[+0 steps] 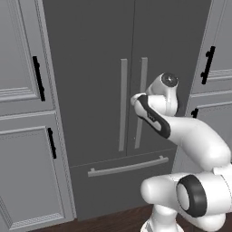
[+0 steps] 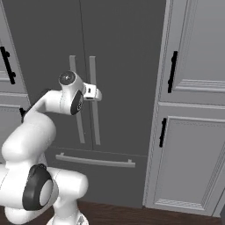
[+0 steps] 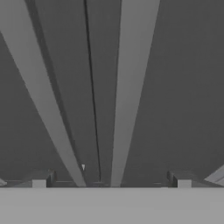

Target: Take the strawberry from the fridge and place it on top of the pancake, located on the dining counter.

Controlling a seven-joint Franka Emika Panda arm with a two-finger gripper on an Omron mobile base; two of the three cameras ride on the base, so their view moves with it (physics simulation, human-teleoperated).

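Left base view: the fridge [image 1: 113, 90] is big and dark grey, and both its doors are shut. The strawberry must be inside it, so I cannot see it. Two long grey handles [image 1: 123, 104] stand side by side in the middle, and a drawer bar [image 1: 128, 166] runs across lower down. The arm reaches up from the near right, and its hand is close to the right handle. Pale grey cabinets [image 1: 27, 136] stand on the left and right. A strip of dark wood floor [image 1: 118, 222] shows at the bottom.

Right base view: the gripper [image 2: 97, 93] points at the handles, very near them. I think it is not touching yet.

Hand view: the two handles look like pale stripes running away, with the dark door crack between them. The jaws are wide open with nothing in them, and both fingertips [image 3: 40, 180] show at the bottom.

What could go wrong? The jaws might close beside the handle and miss it, or grab both handles at once. Then the door would stay shut.
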